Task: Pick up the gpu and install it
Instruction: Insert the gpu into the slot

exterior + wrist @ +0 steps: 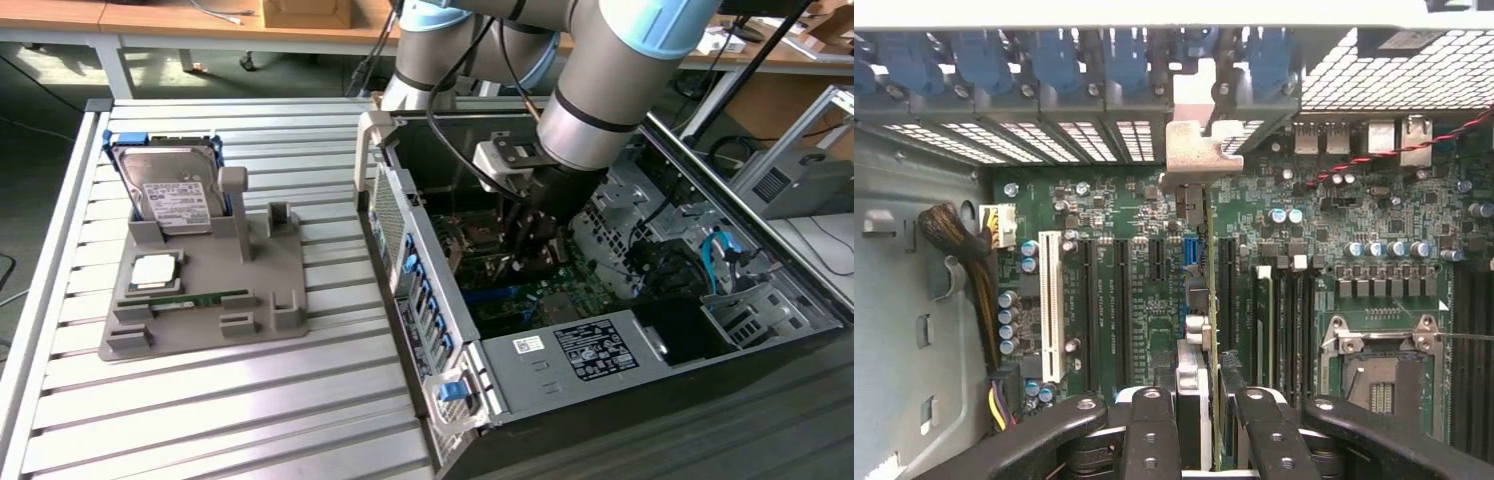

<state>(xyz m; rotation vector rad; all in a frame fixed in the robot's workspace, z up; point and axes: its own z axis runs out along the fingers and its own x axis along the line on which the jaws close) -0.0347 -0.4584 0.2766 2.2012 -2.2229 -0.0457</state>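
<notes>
Inside the open computer case point(424, 300), the gpu point(1206, 400) is held edge-on between the two black fingers point(1152, 425) of the gripper point(1204, 430). The jaws are closed partway and clamp the thin card from both flat sides. The card therefore lies straight below the gripper, not off to one side.

Its long axis is seen in the wrist view to run away from the fingers toward the case's rear wall. There its silvery bracket point(1204, 150) stands just beside the row of blue slot clips point(1054, 60). That axis is parallel to the long black expansion slots point(1124, 290) on the green motherboard point(1104, 200), and the card is lined up over the strip of board between the blue slot point(1194, 255) and the next black one. Whether the lower edge touches a slot cannot be told, since it is hidden beneath the card itself.

From the exterior view the arm point(601, 100) is seen to reach in from the far side of the case. Its last link is pointed steeply downward and the gripper is sunk below the case's upper rim, over the middle of the board.

On the grey fixture tray point(200, 330), well apart at the exterior view's left, a hard drive point(174, 195) and a green memory stick point(200, 298) are seated.
</notes>
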